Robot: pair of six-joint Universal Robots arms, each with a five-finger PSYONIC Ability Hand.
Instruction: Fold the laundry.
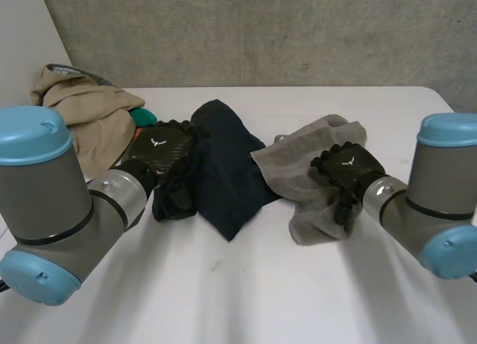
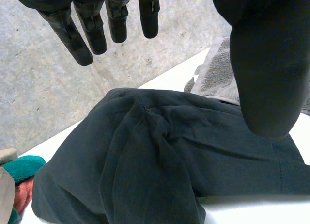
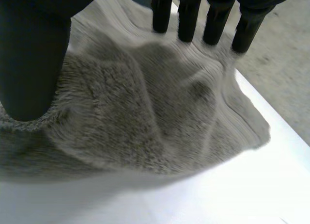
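Note:
A dark navy garment (image 1: 227, 173) lies crumpled at the middle of the white table (image 1: 246, 284). My left hand (image 1: 160, 152) hovers over its left edge, fingers (image 2: 82, 35) straight and spread above the navy garment (image 2: 160, 156), holding nothing. To the right lies a rumpled grey towel (image 1: 313, 176). Over its right part hangs my right hand (image 1: 346, 169), open, with straight fingers (image 3: 213, 20) and thumb (image 3: 34, 54) above the grey towel (image 3: 140, 117), not gripping it.
A heap of beige clothes (image 1: 86, 109) with a teal piece (image 1: 144, 117) sits at the table's back left, close to my left arm. A concrete wall (image 1: 261, 31) stands behind the table. The teal piece (image 2: 22, 168) lies just beside the navy garment.

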